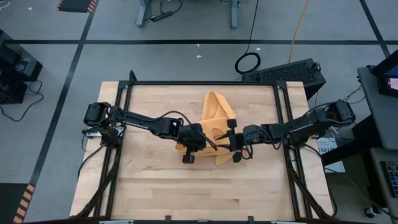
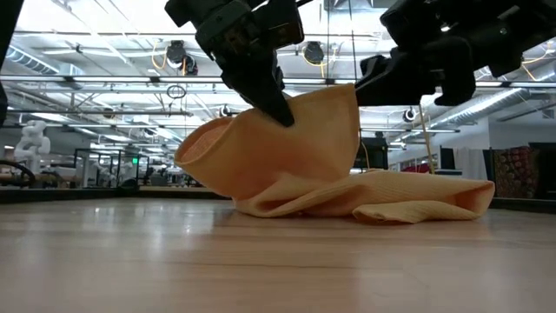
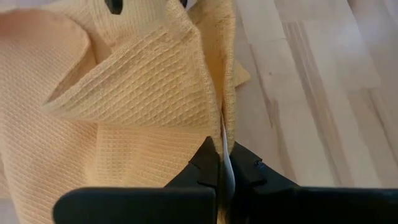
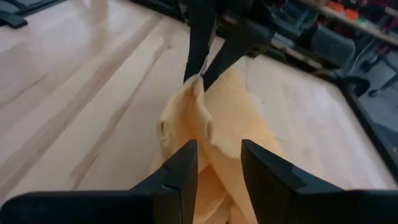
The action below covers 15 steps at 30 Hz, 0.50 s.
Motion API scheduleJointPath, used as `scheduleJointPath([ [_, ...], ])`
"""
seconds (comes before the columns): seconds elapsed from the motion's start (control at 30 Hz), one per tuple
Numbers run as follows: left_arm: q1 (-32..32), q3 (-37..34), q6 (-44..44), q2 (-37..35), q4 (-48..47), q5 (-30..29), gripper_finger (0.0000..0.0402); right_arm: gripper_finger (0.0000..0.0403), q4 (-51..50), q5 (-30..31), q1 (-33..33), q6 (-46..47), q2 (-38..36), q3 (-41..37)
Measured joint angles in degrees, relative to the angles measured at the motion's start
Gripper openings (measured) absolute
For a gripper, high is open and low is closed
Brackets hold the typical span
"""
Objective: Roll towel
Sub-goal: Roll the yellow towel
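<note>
Towel (image 1: 216, 118), orange-yellow and crumpled, sits near the middle of the wooden table (image 1: 155, 186), 1 end lifted and the rest trailing on the wood. Left gripper (image 3: 222, 163) is clenched on a folded edge of it. Right gripper (image 4: 217, 163) nears a bunched part just beside, fingers partly apart.

A grey floor (image 1: 186, 62) crossed by black tape lines (image 1: 186, 42) surrounded the wooden surface (image 1: 155, 186). Ceiling lights (image 2: 52, 17) glared overhead. A black keyboard (image 1: 289, 70) lay nearby.
</note>
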Motion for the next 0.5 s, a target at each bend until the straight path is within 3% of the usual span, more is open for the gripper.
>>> scheduleJointPath([
  [0.3, 0.00, 0.02, 0.54, 0.02, 0.24, -0.03, 0.0009, 0.0111, 0.16, -3.27, 0.00, -0.67, 5.59, 3.97],
  [0.5, 0.00, 0.02, 1.81, 0.02, -0.06, -0.05, 0.0009, 0.0049, -0.89, -2.74, 0.00, -0.07, 7.39, 5.91],
])
